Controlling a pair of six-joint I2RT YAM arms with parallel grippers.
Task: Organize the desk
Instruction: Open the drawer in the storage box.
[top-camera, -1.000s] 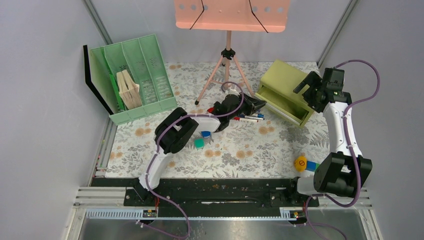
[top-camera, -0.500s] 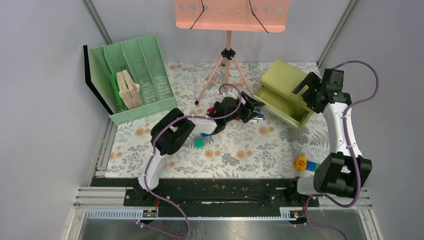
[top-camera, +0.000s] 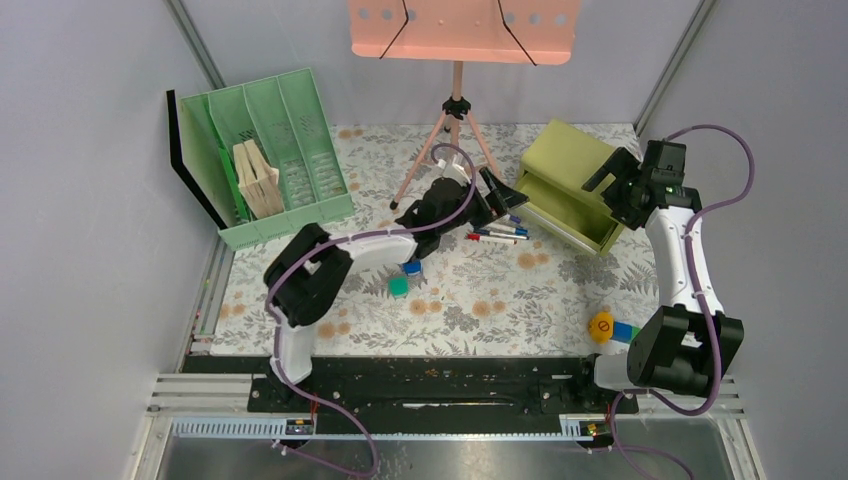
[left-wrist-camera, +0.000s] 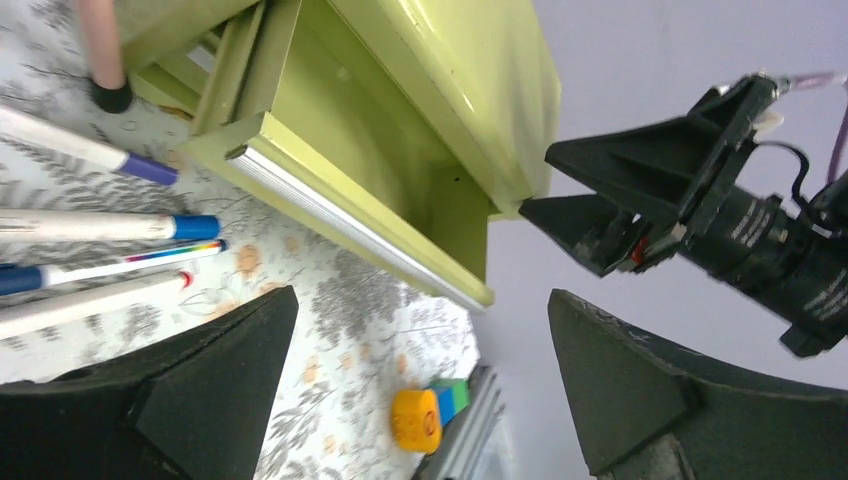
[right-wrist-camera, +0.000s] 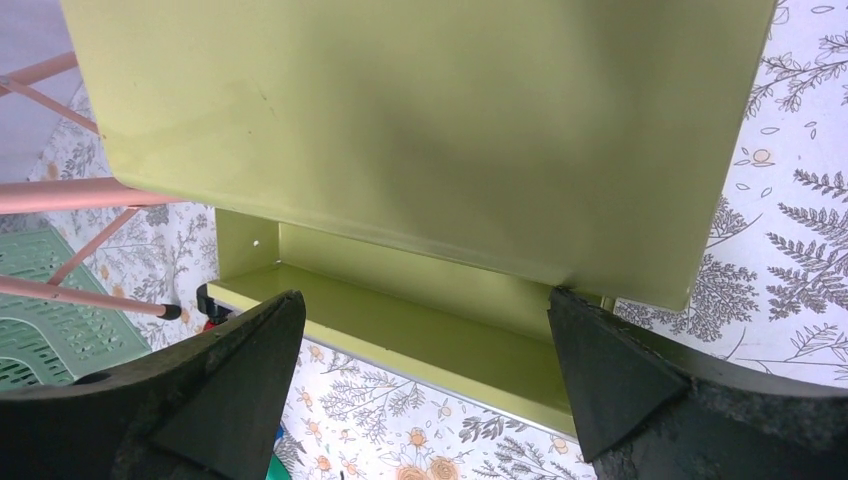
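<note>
The desk (top-camera: 520, 300) carries a white-grey floral print. Several markers (top-camera: 497, 233) lie side by side on it, just left of the open drawer (top-camera: 565, 215) of a lime-green drawer unit (top-camera: 570, 155). My left gripper (top-camera: 503, 198) hangs open a little above and behind the markers (left-wrist-camera: 100, 228), with nothing between its fingers (left-wrist-camera: 420, 295). Over the drawer unit's right end my right gripper (top-camera: 612, 190) stands open and looks down on the unit's top (right-wrist-camera: 420, 120) and the empty drawer (right-wrist-camera: 420, 330).
A pink music stand (top-camera: 455, 110) has its tripod just behind the left gripper. A mint file rack (top-camera: 270, 150) holding wooden pieces stands back left. A green cube (top-camera: 398, 286), a small blue piece (top-camera: 527, 260), and a yellow toy (top-camera: 601, 327) with a blue-green block lie on the desk.
My left gripper has gone from shut to open, letting go of the drawer's front edge, and has lifted back toward the tripod. The markers stay on the desk. The right arm has not moved.
</note>
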